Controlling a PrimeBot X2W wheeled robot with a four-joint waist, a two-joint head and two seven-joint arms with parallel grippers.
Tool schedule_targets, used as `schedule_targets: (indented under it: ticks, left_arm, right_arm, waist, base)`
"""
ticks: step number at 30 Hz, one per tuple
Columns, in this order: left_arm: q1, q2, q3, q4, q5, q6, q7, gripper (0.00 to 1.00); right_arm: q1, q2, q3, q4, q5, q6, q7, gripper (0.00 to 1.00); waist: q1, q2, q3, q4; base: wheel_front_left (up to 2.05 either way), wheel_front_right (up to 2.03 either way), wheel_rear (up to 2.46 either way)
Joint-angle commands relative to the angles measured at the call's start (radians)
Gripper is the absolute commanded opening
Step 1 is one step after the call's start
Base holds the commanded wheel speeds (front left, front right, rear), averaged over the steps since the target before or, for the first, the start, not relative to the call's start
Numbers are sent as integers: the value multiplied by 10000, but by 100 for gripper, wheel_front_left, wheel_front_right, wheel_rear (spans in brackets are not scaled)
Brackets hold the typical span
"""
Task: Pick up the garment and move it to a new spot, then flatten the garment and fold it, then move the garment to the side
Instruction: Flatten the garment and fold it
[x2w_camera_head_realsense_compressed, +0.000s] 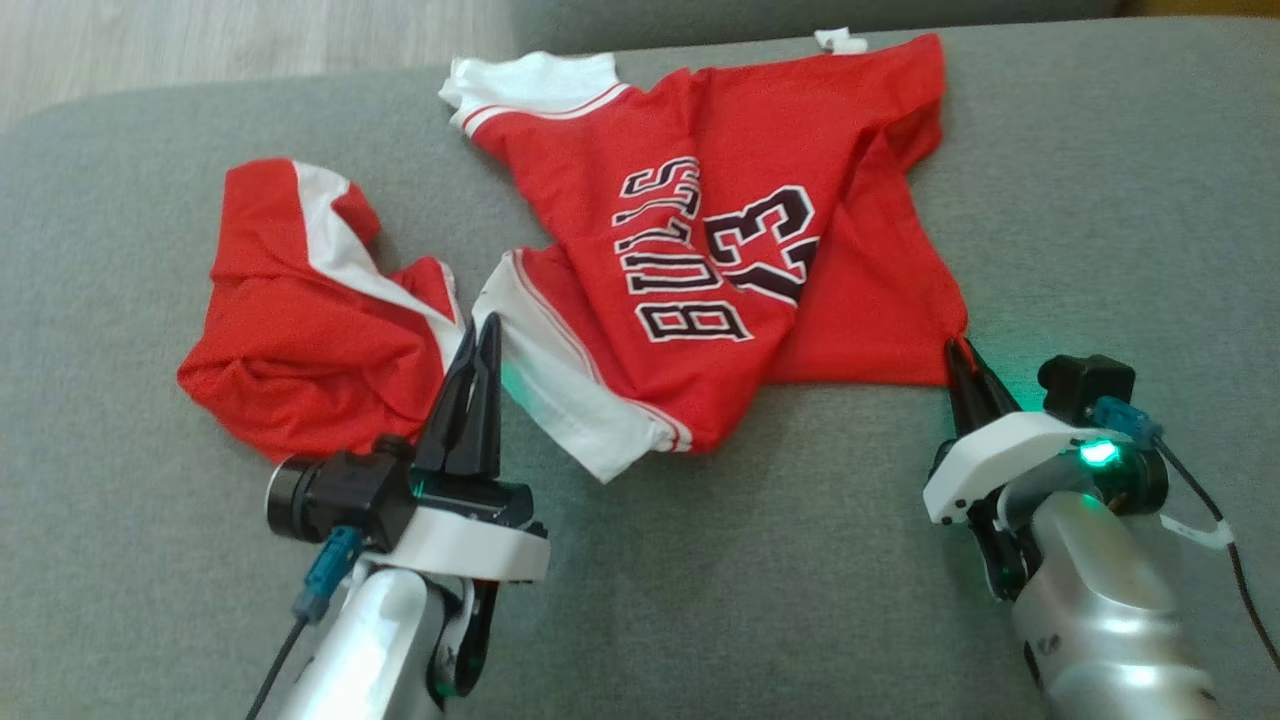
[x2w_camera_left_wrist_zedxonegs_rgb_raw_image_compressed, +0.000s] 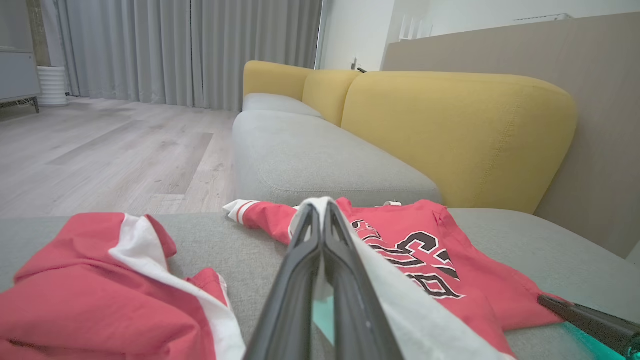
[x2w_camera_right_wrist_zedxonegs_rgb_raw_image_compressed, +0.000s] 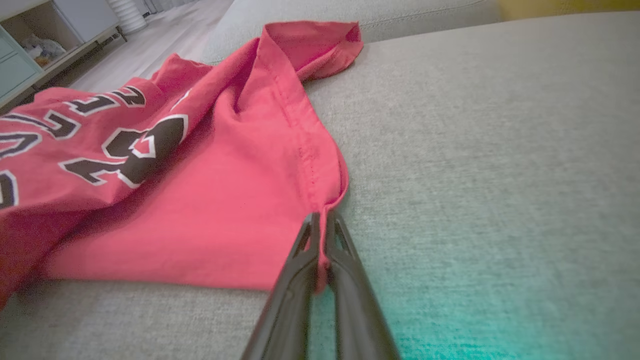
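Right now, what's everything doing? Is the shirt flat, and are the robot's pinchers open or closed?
jersey: spread out but rumpled on the sofa seat, not folded.
left gripper: shut on the jersey's white sleeve edge.
right gripper: shut on the jersey's red bottom corner.
second red garment: crumpled in a heap beside the jersey.

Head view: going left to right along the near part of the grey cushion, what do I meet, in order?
Crumpled red-and-white garment → left gripper, shut at the jersey's white sleeve edge → red Bulls jersey → right gripper, shut on the jersey's hem corner.
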Motion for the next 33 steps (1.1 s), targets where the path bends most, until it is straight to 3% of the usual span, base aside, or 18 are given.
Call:
schedule_targets:
  ticks: [1,11,23,27,33]
  left_arm:
    - [-155,65,461,-170,25,-101,-93,0]
    - [-1497,585,1064,-317,-409,-525,211,0]
    - [-4276,347,2167,-869,-1504,-333,778,0]
    - [-4388,433,2255,-1735,-1603,-197,1115,0]
    - [-3990,792,2103,-4251,-1447,184,2222,0]
  right_arm:
    - [-61,68,204,-238,102,-7,-197,0]
    - [-420,22,-114,-2425,-225,-7,-273,0]
    - [-756,-1380,-612,-7436,1082,-7,1685,0]
    - [-536,-1512,-813,-9061,1244,-7,2496,0]
    - [493,-1483,-1224,-11410,1254,-7,3803,0]
  waist:
    - [0,0,-196,-167]
    - [0,0,-833,-834]
    - [0,0,-1920,-1042]
    - [0,0,-2056,-1062]
    - [0,0,-1769,-1016]
  base:
    - [0,0,0]
    - [0,0,0]
    - [0,0,0]
    - [0,0,0]
    - [0,0,0]
